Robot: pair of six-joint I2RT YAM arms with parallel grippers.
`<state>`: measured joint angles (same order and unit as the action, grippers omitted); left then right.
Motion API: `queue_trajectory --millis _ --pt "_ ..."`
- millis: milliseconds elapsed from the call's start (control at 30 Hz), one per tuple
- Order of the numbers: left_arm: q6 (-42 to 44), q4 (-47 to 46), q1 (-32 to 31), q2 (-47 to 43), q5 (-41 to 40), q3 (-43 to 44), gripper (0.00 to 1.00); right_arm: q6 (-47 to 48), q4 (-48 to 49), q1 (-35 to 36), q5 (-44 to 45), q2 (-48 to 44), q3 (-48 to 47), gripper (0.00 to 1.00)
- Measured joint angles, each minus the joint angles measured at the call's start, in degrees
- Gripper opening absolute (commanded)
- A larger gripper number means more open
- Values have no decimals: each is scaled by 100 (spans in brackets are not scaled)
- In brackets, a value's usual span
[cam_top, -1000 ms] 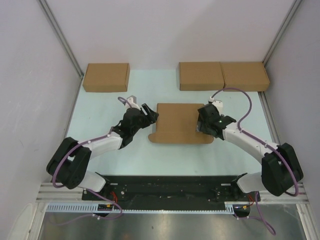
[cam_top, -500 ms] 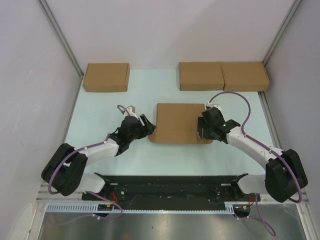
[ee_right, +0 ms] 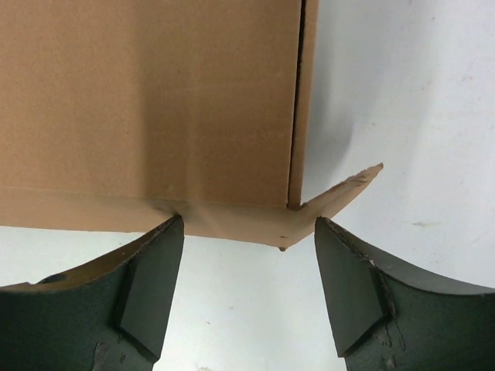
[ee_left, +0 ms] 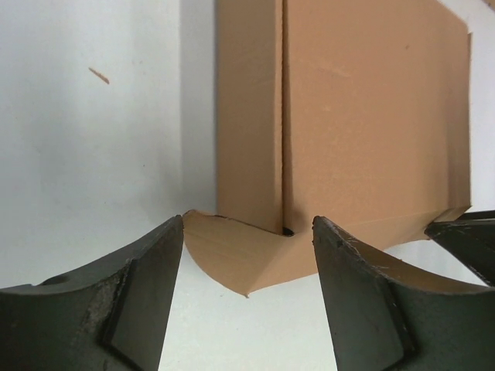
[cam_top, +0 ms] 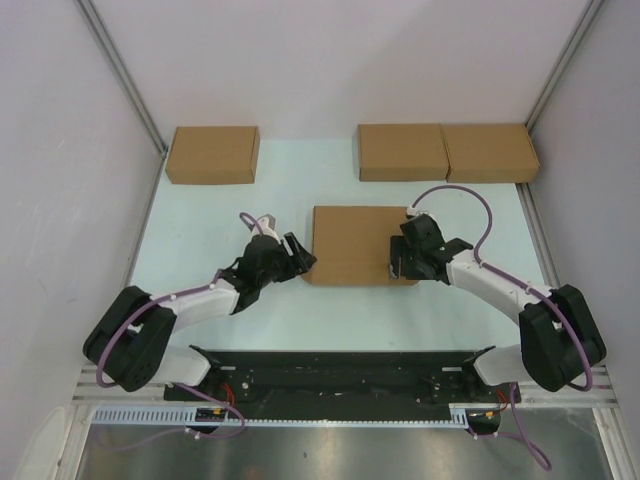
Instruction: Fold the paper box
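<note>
Left pincer (cam_top: 300, 256) has slid toward the surface's (cam_top: 200, 220) near edge; both it and the right pincer (cam_top: 397, 262) stand apart, empty, at the paper box's (cam_top: 355, 240) near corners, mid-surface; light, stiff card, probably slippery; grip its protruding corner flaps (ee_left: 232, 256).

paper box (cam_top: 358, 243) on table (cam_top: 300, 190), three boxes (cam_top: 403, 152) behind it

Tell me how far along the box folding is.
Not done yet: the paper box lies not fully closed, lid down. In hand: the open left tool and open right tool sit at its near corners, gripping nothing. Left: the corner tabs there stick out, untucked.
</note>
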<state>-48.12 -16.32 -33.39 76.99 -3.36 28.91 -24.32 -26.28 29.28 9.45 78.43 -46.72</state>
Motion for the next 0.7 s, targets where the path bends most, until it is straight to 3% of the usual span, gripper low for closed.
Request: queue_trajectory --millis 333,533,700 --pt "7 59 -2 131 -31 33 75 70 4 -26 262 20 -13 76" --pt "79 380 17 -175 -542 256 100 59 66 -70 833 -284 -13 74" --pt "273 356 216 -240 -855 767 100 57 640 -444 636 -549 -90 75"
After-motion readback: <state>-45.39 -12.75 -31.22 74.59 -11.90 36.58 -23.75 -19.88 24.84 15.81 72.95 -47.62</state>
